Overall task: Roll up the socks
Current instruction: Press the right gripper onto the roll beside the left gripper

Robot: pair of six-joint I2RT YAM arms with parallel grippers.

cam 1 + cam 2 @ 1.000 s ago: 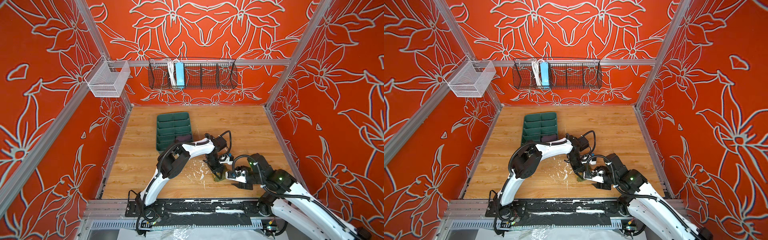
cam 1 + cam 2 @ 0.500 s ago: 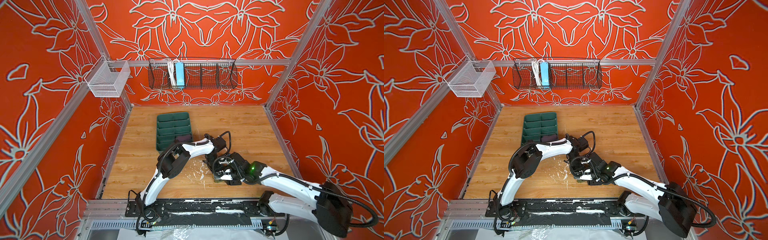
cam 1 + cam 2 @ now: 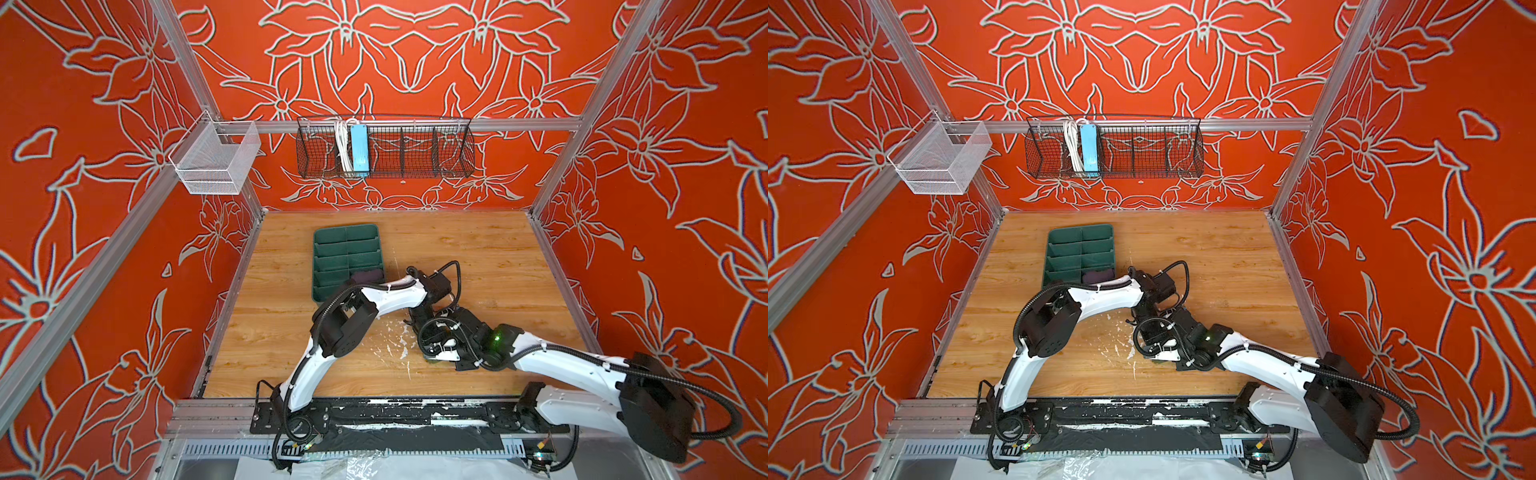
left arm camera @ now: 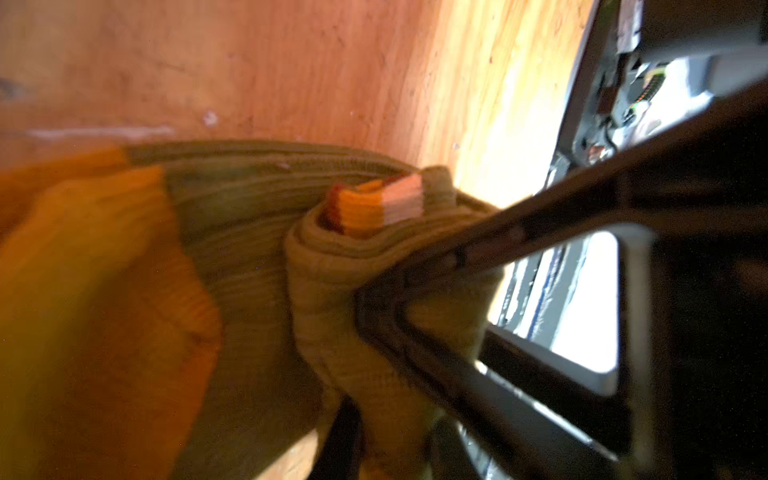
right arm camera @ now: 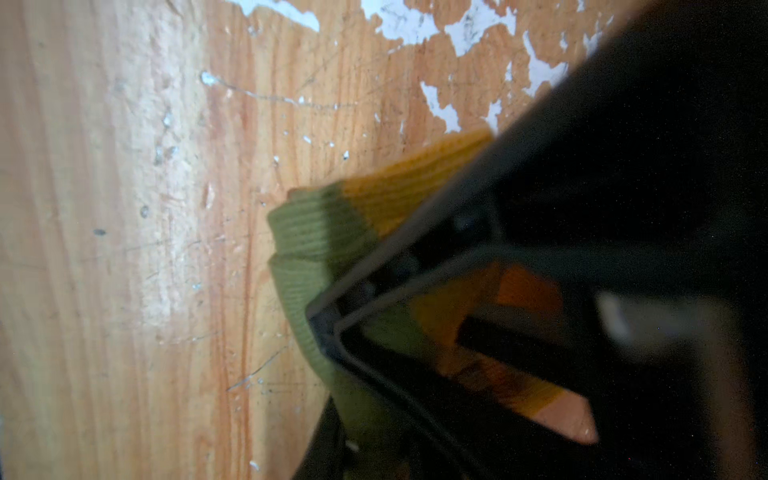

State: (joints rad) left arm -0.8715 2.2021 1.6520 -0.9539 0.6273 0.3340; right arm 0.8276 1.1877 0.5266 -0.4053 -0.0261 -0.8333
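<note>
The olive green sock [image 4: 332, 266] with a mustard toe lies partly rolled on the wooden table, and cream and orange stripes show at the roll's core. My left gripper [image 4: 390, 436] is shut on the rolled end. My right gripper [image 5: 374, 436] is shut on the same sock [image 5: 303, 249] from the other side. In both top views the two grippers meet at mid-table, left [image 3: 419, 322] above right [image 3: 434, 353], and they hide nearly all of the sock. The purple sock [image 3: 366, 275] sits rolled in a near compartment of the dark green tray [image 3: 332, 249].
A black wire basket [image 3: 384, 147] with a blue box hangs on the back wall, and a white mesh basket [image 3: 216, 160] hangs at the left corner. White scuffed patches [image 3: 395, 345] mark the table beside the grippers. The black front rail [image 3: 374, 411] runs along the near edge.
The right arm has stretched leftward to the sock and its gripper has closed on it. The left gripper has stayed at the sock.
</note>
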